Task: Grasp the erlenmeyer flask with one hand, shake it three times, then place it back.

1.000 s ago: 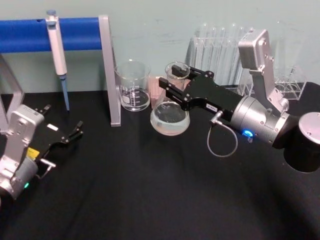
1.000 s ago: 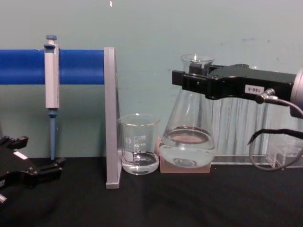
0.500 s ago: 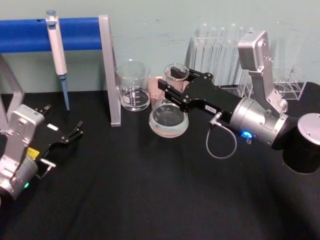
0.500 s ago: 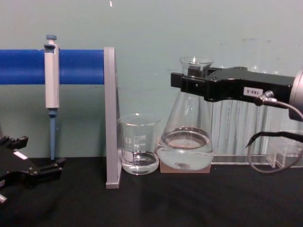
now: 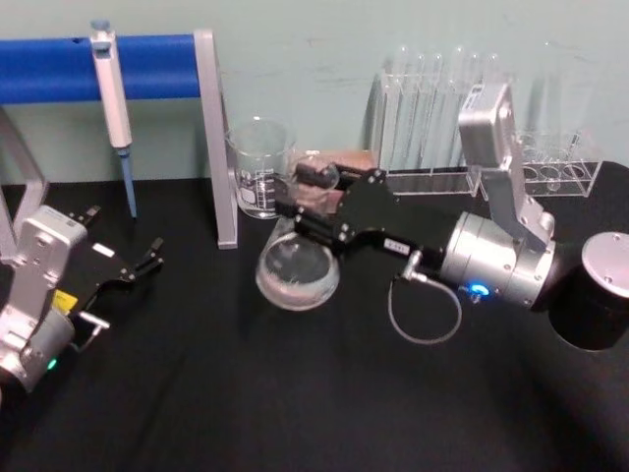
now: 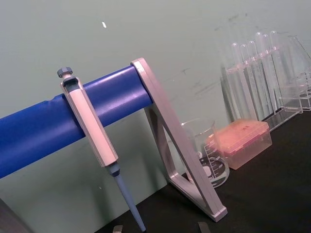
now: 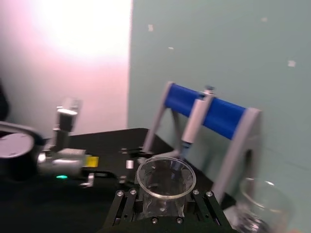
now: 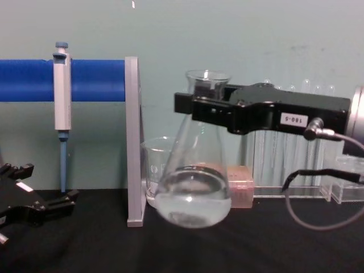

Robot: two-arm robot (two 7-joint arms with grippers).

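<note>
The erlenmeyer flask (image 5: 298,273) is a clear cone with liquid in its wide base. It hangs tilted above the black table, in front of the beaker. My right gripper (image 5: 311,203) is shut on its narrow neck just under the flared rim. From the chest view the flask (image 8: 193,196) leans with its base swung left, the right gripper (image 8: 199,108) clamped across the neck. The right wrist view looks down into the flask mouth (image 7: 165,194) between the black fingers (image 7: 124,201). My left gripper (image 5: 126,258) rests parked at the table's left, open and holding nothing.
A graduated glass beaker (image 5: 260,167) stands by the grey post of the blue-barred stand (image 5: 211,138), which holds a pipette (image 5: 111,88). A pink box (image 5: 344,159) and a test tube rack (image 5: 442,108) line the back wall. A black cylinder (image 5: 601,290) sits at the right.
The right gripper has carried the flask left and toward me, away from the pink box. The flask is still tilted and its liquid is sloshing. The left arm is unmoved.
</note>
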